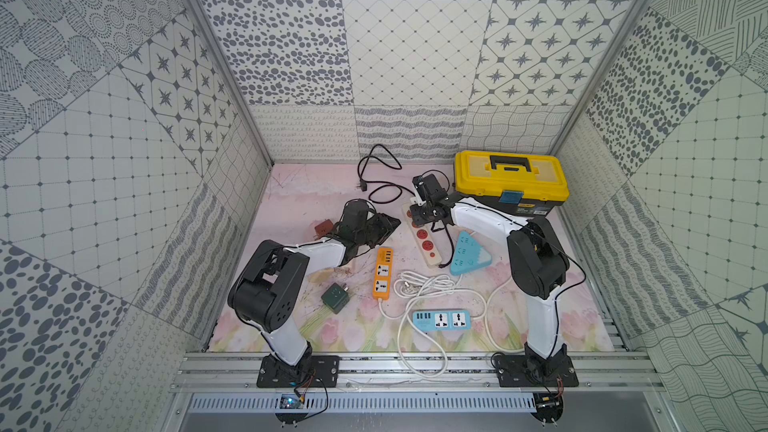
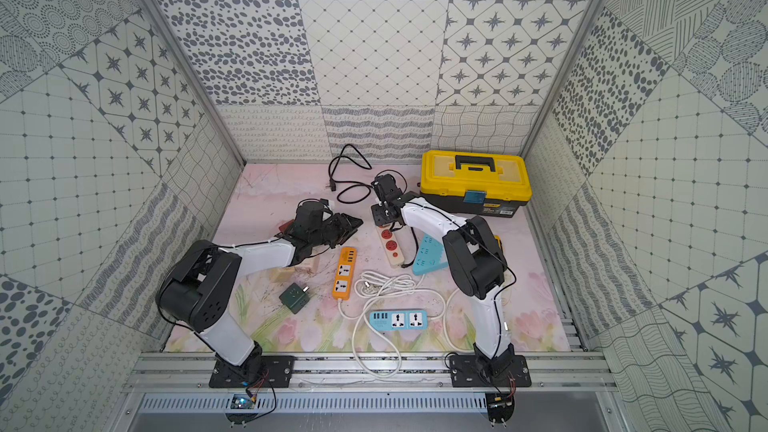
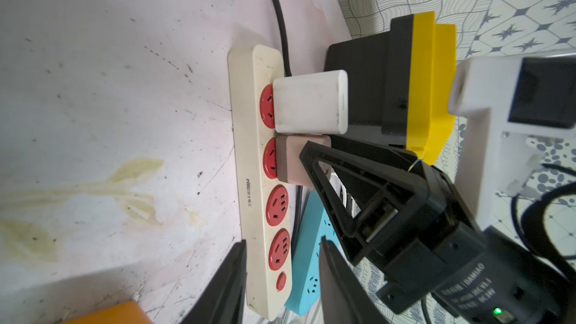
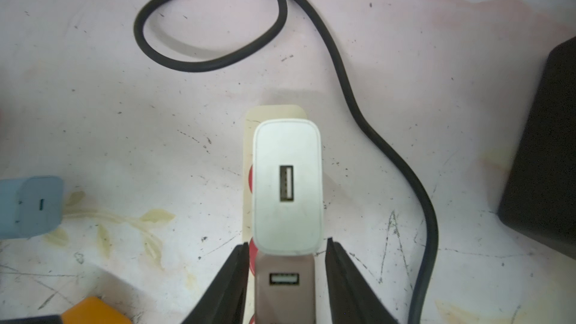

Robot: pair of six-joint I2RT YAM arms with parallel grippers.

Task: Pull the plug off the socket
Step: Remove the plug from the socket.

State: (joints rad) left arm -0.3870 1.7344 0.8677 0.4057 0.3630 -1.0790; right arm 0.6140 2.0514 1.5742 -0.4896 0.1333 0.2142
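Two boxy plugs (image 4: 286,182) occupy red sockets (image 3: 266,110) on a cream strip (image 3: 249,151); right end effector (image 4: 285,243) narrowly brackets the pinkish plug (image 4: 285,300); left end effector (image 3: 282,241) unclear.

Socket strip (image 3: 249,157): cream, four red outlets, flat, just 12 o'clock of my mat's (image 1: 291,209) centre.
Plug (image 4: 284,294): pinkish-grey USB charger, seated upright in the second outlet.
White charger (image 4: 287,182): seated, touching it at 12 o'clock.

Pink charger (image 4: 285,294): lower body cut off by picture edge.
Beige power strip (image 4: 274,112): mostly hidden beneath white charger (image 4: 286,151).
Blue adapter (image 4: 31,207): blurred, edge-cropped.
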